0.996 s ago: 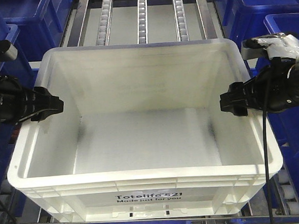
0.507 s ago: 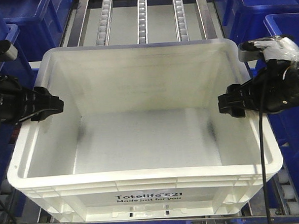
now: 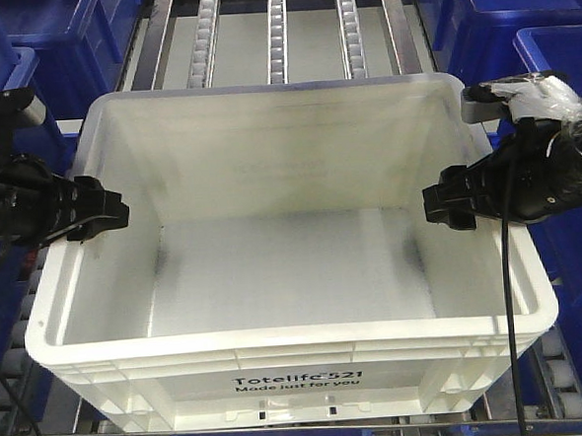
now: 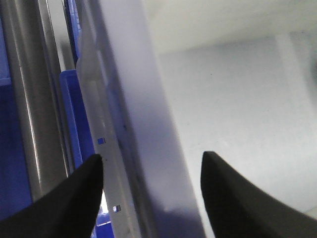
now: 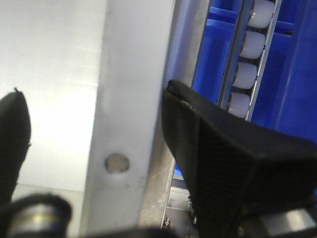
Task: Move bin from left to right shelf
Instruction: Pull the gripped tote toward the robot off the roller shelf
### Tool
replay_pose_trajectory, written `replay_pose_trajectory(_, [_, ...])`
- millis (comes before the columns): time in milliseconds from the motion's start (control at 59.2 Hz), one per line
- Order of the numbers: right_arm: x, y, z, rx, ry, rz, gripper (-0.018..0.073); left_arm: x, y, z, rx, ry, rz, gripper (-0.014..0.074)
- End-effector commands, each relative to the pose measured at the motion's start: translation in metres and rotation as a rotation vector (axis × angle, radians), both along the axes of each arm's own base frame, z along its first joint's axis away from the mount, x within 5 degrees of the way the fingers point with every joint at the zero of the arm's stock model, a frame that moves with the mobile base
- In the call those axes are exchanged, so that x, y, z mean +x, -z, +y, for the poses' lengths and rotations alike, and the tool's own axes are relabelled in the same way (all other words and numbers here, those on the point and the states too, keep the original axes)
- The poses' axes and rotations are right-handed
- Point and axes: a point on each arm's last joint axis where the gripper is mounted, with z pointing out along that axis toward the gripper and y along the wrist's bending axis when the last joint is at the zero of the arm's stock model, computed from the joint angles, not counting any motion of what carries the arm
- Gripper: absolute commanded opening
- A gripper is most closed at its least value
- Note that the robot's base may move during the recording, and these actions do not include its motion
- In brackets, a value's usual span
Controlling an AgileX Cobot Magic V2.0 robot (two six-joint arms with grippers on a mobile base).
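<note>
I'm in a warehouse: a steel shelf with roller tracks, and blue storage bins all around me.

We view the bin from front-above at mid range; both wrist cams sit close on its opposite side walls.

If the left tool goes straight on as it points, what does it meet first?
Likely the bin: its side wall stands between the left tool's fingers, so the rim would seat deeper. Depth is unclear.

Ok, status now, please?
Left pincer, right pincer astride side walls of large white rectangular plastic bin; grip unconfirmed. Dark blue plastic bins flank it.
</note>
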Motion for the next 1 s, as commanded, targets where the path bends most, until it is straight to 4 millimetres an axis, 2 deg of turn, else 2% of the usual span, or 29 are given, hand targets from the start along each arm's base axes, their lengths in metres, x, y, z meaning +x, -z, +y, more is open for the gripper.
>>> replay_pose_trajectory(0, [0.0027, -0.0185, -0.0004, 0.017, 0.006, -0.103, 0.0496, 0.0013, -0.0145, -0.0028, -0.033, -0.015, -0.061, 0.0412])
replay_pose_trajectory(338, [0.0027, -0.0185, -0.0004, 0.015, 0.004, -0.104, 0.0483, 0.0020, -0.0156, -0.0038, -0.055, -0.025, -0.067, 0.0412])
replay_pose_trajectory(490, [0.0027, -0.0185, -0.0004, 0.015, 0.004, -0.104, 0.0392, 0.0020, -0.0156, -0.0038, -0.055, -0.025, -0.067, 0.0411])
replay_pose_trajectory(591, [0.0027, -0.0185, -0.0004, 0.015, 0.004, -0.104, 0.0273, 0.0021, -0.0156, -0.0037, -0.055, -0.025, -0.068, 0.0390])
replay_pose_trajectory(709, [0.0027, -0.0185, -0.0004, 0.012, 0.001, -0.105, 0.0137, 0.0024, -0.0158, -0.0036, -0.055, -0.027, -0.071, 0.0307])
replay_pose_trajectory(844, [0.0027, -0.0186, -0.0003, 0.007, -0.007, -0.108, -0.0015, 0.0026, -0.0160, -0.0036, -0.056, -0.028, -0.074, 0.0148])
replay_pose_trajectory(946, [0.0027, -0.0186, -0.0003, 0.004, -0.013, -0.110, -0.0011, 0.0026, -0.0160, -0.0036, -0.056, -0.028, -0.075, -0.0004])
replay_pose_trajectory(979, [0.0027, -0.0186, -0.0003, 0.004, -0.013, -0.110, -0.0010, 0.0026, -0.0160, -0.0036, -0.054, -0.027, -0.076, -0.0010])
